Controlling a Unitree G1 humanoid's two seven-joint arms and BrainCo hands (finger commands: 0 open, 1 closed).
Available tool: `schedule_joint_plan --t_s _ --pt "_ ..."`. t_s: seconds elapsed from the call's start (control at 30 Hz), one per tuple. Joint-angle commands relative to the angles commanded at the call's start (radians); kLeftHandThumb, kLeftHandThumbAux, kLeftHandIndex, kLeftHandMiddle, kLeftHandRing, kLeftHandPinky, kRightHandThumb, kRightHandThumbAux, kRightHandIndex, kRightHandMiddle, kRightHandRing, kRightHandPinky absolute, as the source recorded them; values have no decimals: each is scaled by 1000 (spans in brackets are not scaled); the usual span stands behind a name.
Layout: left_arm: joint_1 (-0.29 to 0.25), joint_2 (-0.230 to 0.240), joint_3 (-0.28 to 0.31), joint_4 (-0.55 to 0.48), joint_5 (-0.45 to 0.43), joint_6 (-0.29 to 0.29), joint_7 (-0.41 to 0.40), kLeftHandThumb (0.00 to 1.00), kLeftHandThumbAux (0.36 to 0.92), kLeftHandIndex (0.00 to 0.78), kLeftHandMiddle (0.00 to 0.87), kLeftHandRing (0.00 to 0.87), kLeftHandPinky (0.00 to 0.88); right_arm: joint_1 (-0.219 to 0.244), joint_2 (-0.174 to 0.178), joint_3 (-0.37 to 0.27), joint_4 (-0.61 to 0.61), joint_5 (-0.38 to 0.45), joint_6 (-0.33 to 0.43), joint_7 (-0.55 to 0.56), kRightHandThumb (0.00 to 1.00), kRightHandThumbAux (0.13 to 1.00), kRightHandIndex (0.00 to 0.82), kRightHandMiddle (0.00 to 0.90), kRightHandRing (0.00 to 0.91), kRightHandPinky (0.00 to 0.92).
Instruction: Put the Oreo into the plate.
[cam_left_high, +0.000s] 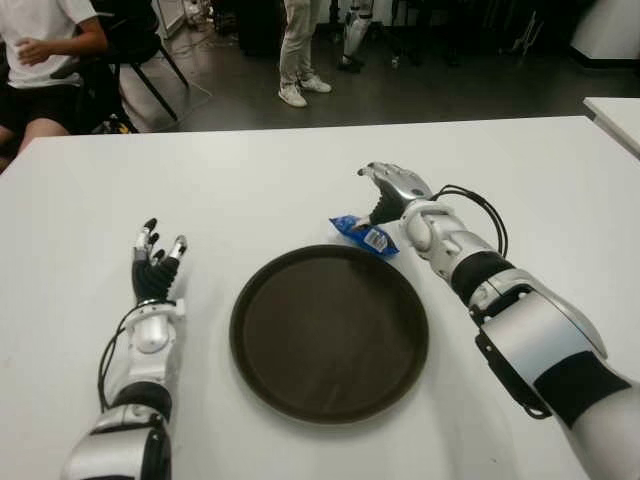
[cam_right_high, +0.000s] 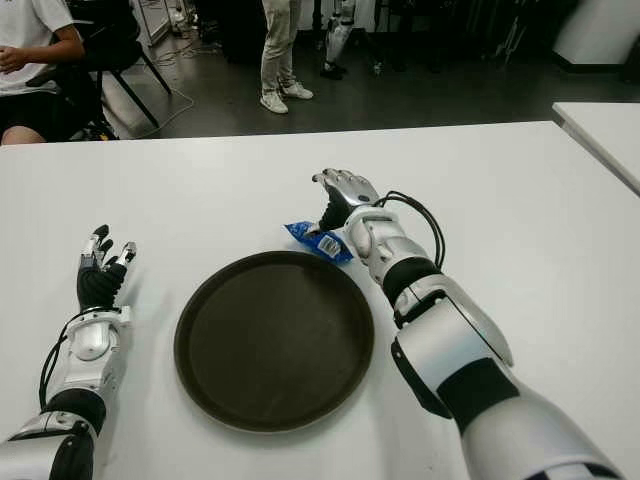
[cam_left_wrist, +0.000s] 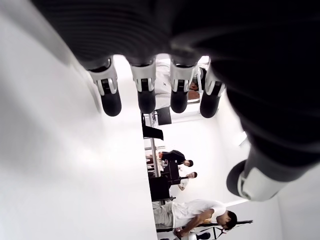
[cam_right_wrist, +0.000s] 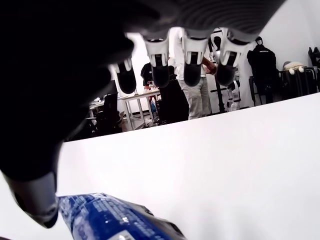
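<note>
The Oreo (cam_left_high: 363, 235) is a small blue packet lying on the white table (cam_left_high: 250, 190), just beyond the far right rim of the dark round plate (cam_left_high: 330, 335). My right hand (cam_left_high: 386, 193) hovers right over the packet's far end with its fingers extended. In the right wrist view the packet (cam_right_wrist: 115, 217) lies under the palm, the thumb tip beside its edge and the fingers (cam_right_wrist: 190, 70) held straight above it, not closed. The plate holds nothing. My left hand (cam_left_high: 157, 258) shows left of the plate, fingers spread.
A person sits on a chair (cam_left_high: 40, 60) beyond the table's far left corner. Another person (cam_left_high: 295, 50) stands farther back. A second white table (cam_left_high: 615, 115) shows at the right edge.
</note>
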Motion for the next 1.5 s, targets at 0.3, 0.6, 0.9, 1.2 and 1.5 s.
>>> schedule_joint_plan --t_s 0.3,0.6,0.9,1.2,1.5 --pt "0 8 -5 7 9 6 5 319 637 4 7 0 0 9 2 2 5 -4 4 -4 0 702 0 0 0 23" --pt "-3 5 -2 13 5 9 6 326 627 9 8 0 0 22 5 3 9 -3 11 -9 0 702 0 0 0 9" --pt "-1 2 -3 10 6 3 8 323 603 9 9 0 0 34 8 0 14 -1 15 -7 0 712 0 0 0 6" --pt "-1 9 -6 16 11 10 12 303 616 8 0 0 0 51 15 -12 17 9 30 -3 0 715 0 0 0 28" --pt "1 9 -5 22 9 8 15 310 615 7 4 0 0 62 20 -20 18 14 43 3 0 710 0 0 0 17"
